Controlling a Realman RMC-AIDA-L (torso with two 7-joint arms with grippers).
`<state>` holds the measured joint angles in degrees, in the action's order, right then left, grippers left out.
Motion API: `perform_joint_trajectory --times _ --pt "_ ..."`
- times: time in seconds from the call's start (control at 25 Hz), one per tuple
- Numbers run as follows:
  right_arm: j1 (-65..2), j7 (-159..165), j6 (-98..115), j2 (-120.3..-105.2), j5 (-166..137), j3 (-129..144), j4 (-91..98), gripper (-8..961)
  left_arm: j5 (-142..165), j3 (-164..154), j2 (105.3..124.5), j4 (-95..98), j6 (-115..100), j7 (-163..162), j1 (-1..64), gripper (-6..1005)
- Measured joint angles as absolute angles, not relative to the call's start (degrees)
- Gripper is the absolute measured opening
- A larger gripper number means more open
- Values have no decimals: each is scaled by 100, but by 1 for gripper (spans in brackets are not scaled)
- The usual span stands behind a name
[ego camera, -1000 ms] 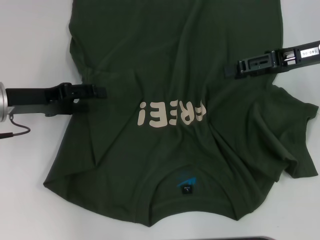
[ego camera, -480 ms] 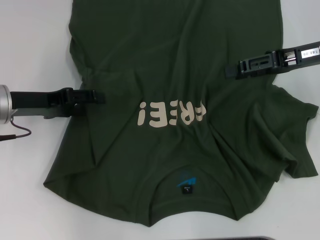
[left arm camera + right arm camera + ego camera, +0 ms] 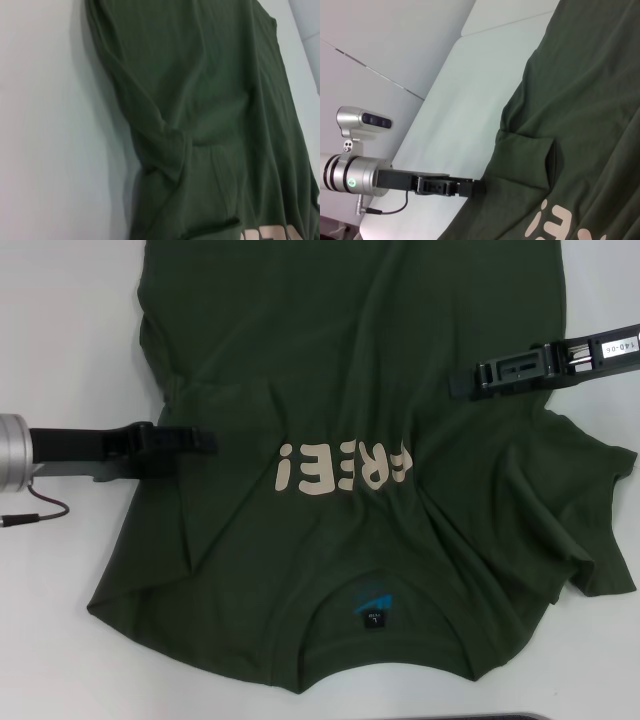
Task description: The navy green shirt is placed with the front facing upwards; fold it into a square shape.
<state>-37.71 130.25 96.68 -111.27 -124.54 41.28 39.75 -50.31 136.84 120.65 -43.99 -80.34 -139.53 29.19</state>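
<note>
Shirt: the navy green shirt (image 3: 350, 440) lies front up on the white bench (image 3: 60, 330), collar and blue neck label (image 3: 372, 608) nearest the robot, hem running off the far edge of the head view.
Fold state: the left sleeve looks tucked in over the body; the right sleeve (image 3: 590, 510) lies spread and rumpled. No square yet, I'd say.
Left pincer: the left pincer (image 3: 200, 441) reaches in low over the shirt's left edge, just beside the cream lettering (image 3: 345, 468); its tips are wide open, so no cloth is pinched.
Right pincer: the right pincer (image 3: 462, 382) sits over the right side of the body; open or closed, I cannot tell.
Risk: if one side grips only the top layer, lifting would drag the fabric askew and undo the tucked sleeve; uneven pulls would skew the fold.
Hidden: hem out of frame; the left wrist view shows only cloth, no fingers.
</note>
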Motion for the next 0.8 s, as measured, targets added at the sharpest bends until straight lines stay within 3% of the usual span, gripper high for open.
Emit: perform_joint_trajectory --times 0.8 --pt "-3754 13025 9689 -11127 -12454 4116 3955 733 -5018 13610 12085 -4665 -7968 -14005 2887 868"
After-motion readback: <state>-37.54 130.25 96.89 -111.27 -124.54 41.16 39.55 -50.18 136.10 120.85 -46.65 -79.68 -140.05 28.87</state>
